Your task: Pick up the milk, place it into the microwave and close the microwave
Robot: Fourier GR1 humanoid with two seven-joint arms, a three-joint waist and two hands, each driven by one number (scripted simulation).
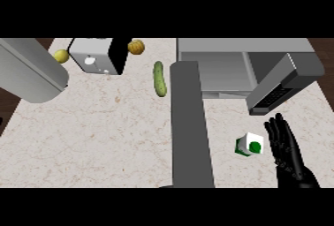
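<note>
The milk (250, 145) is a small white carton with green sides and a green dot, standing on the counter at the right. My right hand (285, 148) is just to its right, fingers straight and pointing away from me, a narrow gap between palm and carton. Beyond them the grey microwave (222, 70) stands with its cavity exposed. Its door (284, 84) is swung out toward me, on the left. No black left hand shows.
The long grey microwave door (190, 128) runs up the middle of the counter, left of the milk. A cucumber (159, 78), a toaster (98, 55), a lemon (61, 56) and an orange fruit (135, 47) lie at the back left. A big grey cylinder (29, 70) fills the upper left.
</note>
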